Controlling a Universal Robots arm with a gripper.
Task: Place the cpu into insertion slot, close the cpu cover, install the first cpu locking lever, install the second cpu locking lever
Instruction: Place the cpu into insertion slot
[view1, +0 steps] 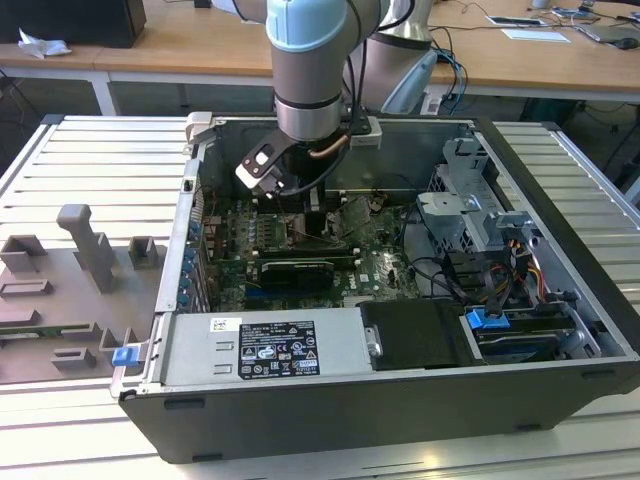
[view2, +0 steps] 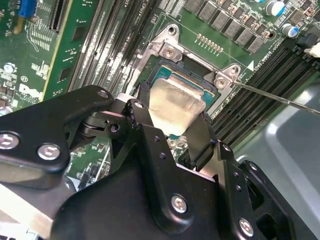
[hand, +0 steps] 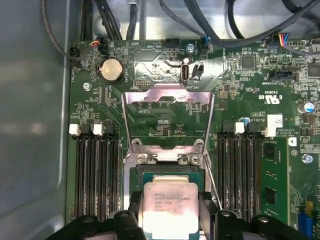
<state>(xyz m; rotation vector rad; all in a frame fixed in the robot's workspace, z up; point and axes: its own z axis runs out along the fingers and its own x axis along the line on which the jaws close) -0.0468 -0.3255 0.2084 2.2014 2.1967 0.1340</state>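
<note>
In both wrist views my gripper is shut on the cpu, a pale silvery square chip, with a black finger on each of two opposite edges. The chip hangs just over the insertion slot, a dark square socket with a metal rim, and covers most of it. I cannot tell whether the chip touches the socket. The cpu cover, a thin silvery frame with a window, stands swung open beyond the socket's hinge. A thin wire lever runs beside the socket. In the exterior view the gripper is low inside the case.
Long black memory slots flank the socket on both sides. A coin battery and cables lie beyond the cover. A power supply and drive cage hem the board in. A grey fixture plate lies at the exterior view's left.
</note>
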